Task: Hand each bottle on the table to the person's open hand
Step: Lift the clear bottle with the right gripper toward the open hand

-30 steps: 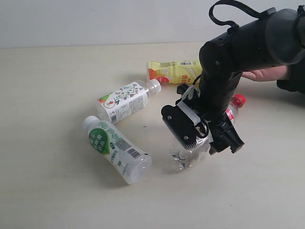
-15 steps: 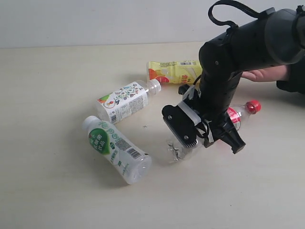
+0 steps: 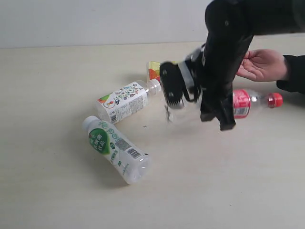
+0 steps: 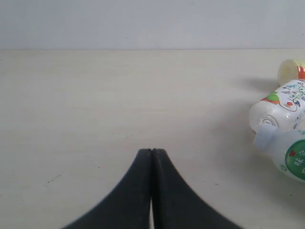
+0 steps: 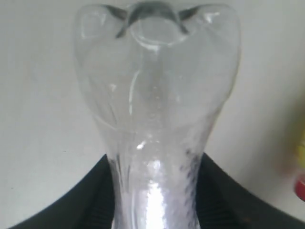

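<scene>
Watching the exterior feed, I see my right gripper (image 3: pixel 195 102) has come up and swung toward the person over the last second. A moment ago it was low over the table (image 3: pixel 57 191) with the red-label bottle (image 3: pixel 241 102) tilted in its grasp. Now the bottle hangs roughly level and, as far as I can judge, clear of the tabletop, its red cap pointing right and sitting just below the person's open hand (image 3: pixel 262 64). On the right wrist camera the fingers are clamped on the clear lower body of that bottle (image 5: pixel 155 95), the base sticking out beyond them.

I read this as the pick being done and the handover under way. The cap end is near the palm but not yet in it.

My left gripper (image 4: pixel 152 160) sits idle, fingers pressed together on nothing. The green-label bottle (image 3: pixel 114 145), the pictured-label bottle (image 3: pixel 126 100) and the yellow-labelled bottle (image 3: pixel 153 71), mostly hidden behind the arm, lie on the table waiting their turn.
</scene>
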Motion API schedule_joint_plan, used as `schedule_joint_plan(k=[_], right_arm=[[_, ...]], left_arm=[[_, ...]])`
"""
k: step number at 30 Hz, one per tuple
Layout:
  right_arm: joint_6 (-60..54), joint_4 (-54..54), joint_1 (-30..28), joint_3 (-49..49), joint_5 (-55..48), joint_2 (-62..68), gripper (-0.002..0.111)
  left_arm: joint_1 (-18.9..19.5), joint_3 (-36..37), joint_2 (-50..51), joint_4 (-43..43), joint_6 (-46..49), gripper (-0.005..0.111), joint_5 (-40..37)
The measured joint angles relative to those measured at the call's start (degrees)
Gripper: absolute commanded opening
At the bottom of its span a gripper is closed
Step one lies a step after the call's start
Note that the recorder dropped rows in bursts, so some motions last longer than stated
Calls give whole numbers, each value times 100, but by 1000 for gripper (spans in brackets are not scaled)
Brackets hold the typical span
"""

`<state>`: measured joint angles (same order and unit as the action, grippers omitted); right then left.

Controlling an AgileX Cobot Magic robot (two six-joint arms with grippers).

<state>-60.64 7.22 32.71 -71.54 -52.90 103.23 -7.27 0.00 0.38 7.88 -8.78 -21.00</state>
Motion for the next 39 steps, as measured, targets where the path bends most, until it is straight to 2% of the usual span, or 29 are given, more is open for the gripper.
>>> schedule_joint_plan(k=[8, 14, 15, 17, 19, 21, 29, 39], right_arm=[[2595, 177, -589, -1538, -137, -175, 0], [4863, 295, -1487, -2259, -151, -175, 0], [5418, 318, -1777, -2395, -198, -175, 0], [5813, 330, -2062, -2653, -640, -49, 0], [5914, 340, -2225, -3026, -1376, 351, 0], [5995, 204, -2304, -3378, -1634, 827, 0], [6064, -270, -2318, -4368, -1694, 1800, 0], [6124, 103, -2318, -4509, -1717, 2292, 0]], left_arm=[[0, 0, 0, 0, 0, 0, 0], [0, 0, 0, 0, 0, 0, 0], [0, 0, 0, 0, 0, 0, 0], [0, 0, 0, 0, 0, 0, 0], [0, 0, 0, 0, 0, 0, 0], [0, 0, 0, 0, 0, 0, 0], [0, 0, 0, 0, 0, 0, 0], [0, 0, 0, 0, 0, 0, 0]])
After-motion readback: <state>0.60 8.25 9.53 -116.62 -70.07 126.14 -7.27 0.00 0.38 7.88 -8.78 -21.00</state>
